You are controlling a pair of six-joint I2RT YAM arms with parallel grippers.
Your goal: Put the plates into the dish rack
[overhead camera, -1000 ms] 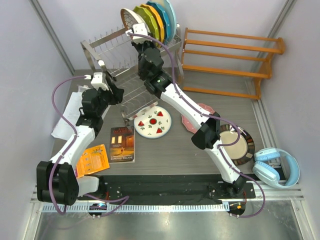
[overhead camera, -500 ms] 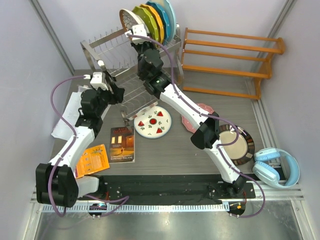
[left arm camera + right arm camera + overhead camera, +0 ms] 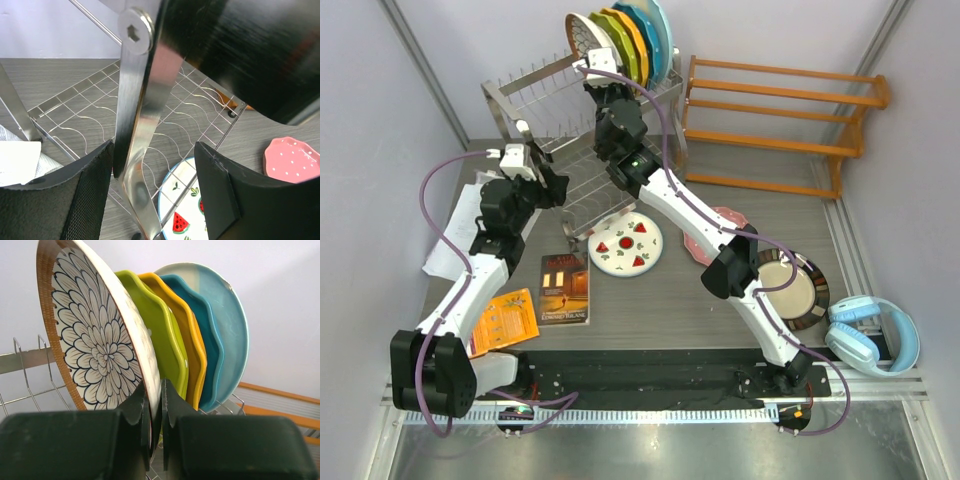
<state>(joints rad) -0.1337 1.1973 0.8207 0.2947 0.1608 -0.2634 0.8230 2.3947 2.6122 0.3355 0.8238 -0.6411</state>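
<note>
My right gripper (image 3: 592, 72) (image 3: 156, 390) is shut on the lower edge of the brown-rimmed petal plate (image 3: 582, 35) (image 3: 95, 335). It holds the plate upright over the top tier of the steel dish rack (image 3: 535, 95) (image 3: 25, 360), close beside the yellow-green plate (image 3: 160, 335). My left gripper (image 3: 528, 150) (image 3: 154, 155) is open, with a steel upright of the rack (image 3: 135, 100) between its fingers, close to the left one. The watermelon plate (image 3: 626, 243) (image 3: 187, 210) lies flat in front of the rack. The pink dotted plate (image 3: 705, 243) (image 3: 292, 160) lies partly under my right arm. The dark-rimmed beige plate (image 3: 790, 290) lies at the right.
Yellow-green, orange (image 3: 630, 40) and blue plates (image 3: 655, 30) stand in the rack's top tier. An orange wooden shelf (image 3: 780, 110) stands to the rack's right. A book (image 3: 565, 288), an orange leaflet (image 3: 505, 320), white paper (image 3: 455, 235) and blue headphones (image 3: 875, 335) lie on the table.
My right gripper has shifted the petal plate slightly sideways, first left and then right, ending closer to the yellow-green plate. The left arm has barely moved.
</note>
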